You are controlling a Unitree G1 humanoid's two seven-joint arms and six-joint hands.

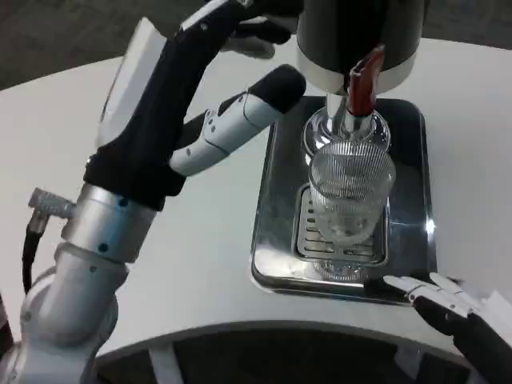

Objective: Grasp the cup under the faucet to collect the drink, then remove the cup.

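Gleaming steel tray (268, 200) on white table (64, 112)

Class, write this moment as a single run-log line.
cup: on drip tray under faucet | left hand: raised beside dispenser, holds nothing | right hand: low by tray, holds nothing

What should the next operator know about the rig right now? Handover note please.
Left hand: raised beside the dispenser, fingers apart, holding nothing.
Right hand: low at the table's near edge, by the tray corner, holding nothing; fingers look loosely spread.
Cup: clear ribbed glass, upright on the drip grate under the faucet, apart from both hands. Can't tell whether it holds any drink.
Done: cup sits under the faucet.
Left: grasp cup, collect drink, remove cup.
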